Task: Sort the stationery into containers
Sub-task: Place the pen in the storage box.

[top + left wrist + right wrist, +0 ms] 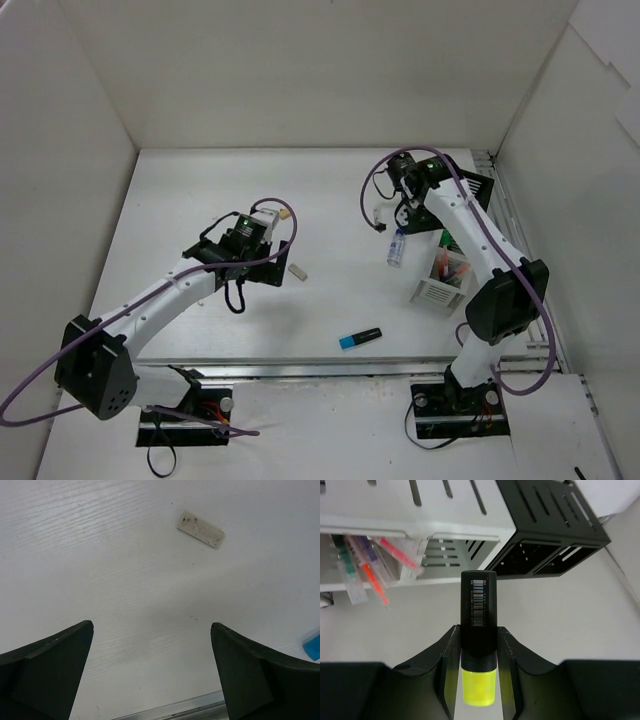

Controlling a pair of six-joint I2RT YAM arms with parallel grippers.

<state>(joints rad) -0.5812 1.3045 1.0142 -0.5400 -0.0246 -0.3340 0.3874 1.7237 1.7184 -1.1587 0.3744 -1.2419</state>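
Right fingers: clamped on yellow highlighter, gripping low on barrel, near yellow end. Long axis in line with fingers; yellow end back toward wrist, dark barcoded end forward, aimed at organizer about where white section meets black section. Held near organizer, over bench. Likely risks: dark end striking divider wall instead of entering; pivoting in so short a grip; knocking pens in white compartment. Left fingers: apart, empty, eraser ahead on bench.
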